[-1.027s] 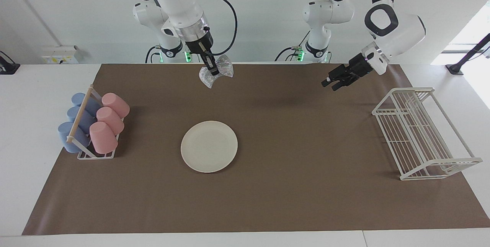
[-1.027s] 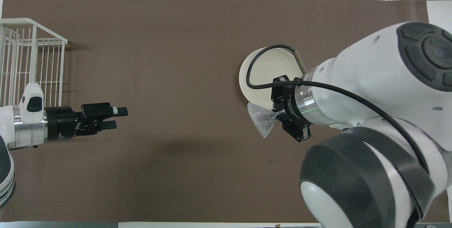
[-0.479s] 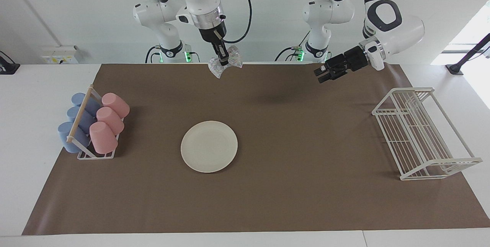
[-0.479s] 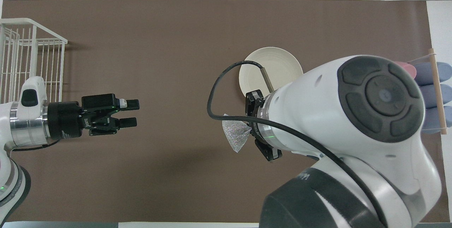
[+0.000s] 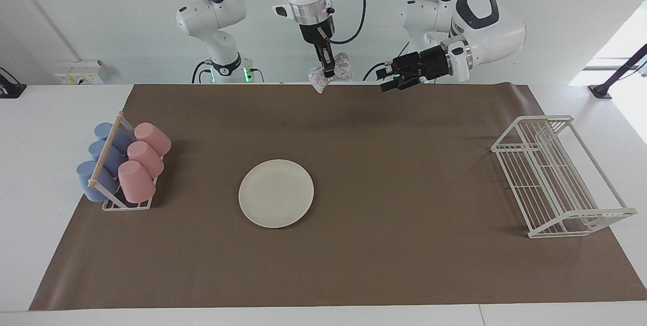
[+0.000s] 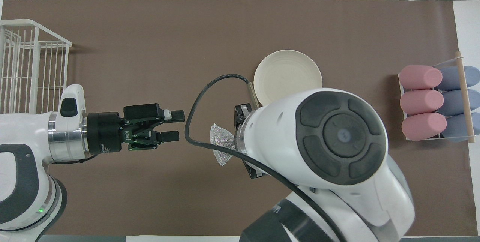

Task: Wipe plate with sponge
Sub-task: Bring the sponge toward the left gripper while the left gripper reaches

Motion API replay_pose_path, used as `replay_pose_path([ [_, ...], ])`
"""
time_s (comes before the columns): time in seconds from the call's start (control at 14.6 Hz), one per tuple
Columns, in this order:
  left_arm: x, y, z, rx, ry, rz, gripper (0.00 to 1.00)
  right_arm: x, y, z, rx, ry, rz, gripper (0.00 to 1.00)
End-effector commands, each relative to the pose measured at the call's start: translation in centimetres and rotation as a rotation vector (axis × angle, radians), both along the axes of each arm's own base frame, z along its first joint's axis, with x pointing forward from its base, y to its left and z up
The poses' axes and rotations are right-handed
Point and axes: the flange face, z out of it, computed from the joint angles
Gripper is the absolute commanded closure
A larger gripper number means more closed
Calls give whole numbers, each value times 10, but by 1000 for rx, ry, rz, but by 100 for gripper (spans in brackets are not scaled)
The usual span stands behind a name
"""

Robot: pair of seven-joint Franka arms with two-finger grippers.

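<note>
The cream-white plate (image 5: 276,193) (image 6: 288,77) lies flat on the brown mat, with nothing on it. High in the air, my right gripper (image 5: 327,72) is shut on the silvery mesh sponge (image 5: 339,72) (image 6: 221,145), which hangs crumpled from its fingertips over the middle of the mat. My left gripper (image 5: 386,82) (image 6: 177,125) is open and empty, level in the air, pointing at the sponge with a gap between them. In the overhead view the right arm's bulk hides its fingers and the plate's near rim.
A rack of pink and blue cups (image 5: 121,164) (image 6: 435,103) stands at the right arm's end of the table. A white wire rack (image 5: 556,174) (image 6: 30,58) stands at the left arm's end.
My right gripper has lifted the sponge higher and carried it toward the left arm's end. My left gripper has risen and moved toward the sponge. The plate has not moved.
</note>
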Motion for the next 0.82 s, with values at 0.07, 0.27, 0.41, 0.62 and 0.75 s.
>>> replay_pose_path([
  [0.07,-9,-34,12,8,-6,67,0,6,-1,5,-14,-27,-19,100],
  [0.27,-19,-62,11,25,-7,94,0,8,-3,4,-14,-27,-22,100],
  [0.41,-22,-67,12,23,14,94,1,10,-4,4,-15,-28,-25,100],
  [0.62,-24,-69,16,13,53,97,21,10,-5,4,-15,-28,-26,100],
  [0.75,-23,-73,24,4,108,122,40,10,-5,4,-15,-28,-25,100],
])
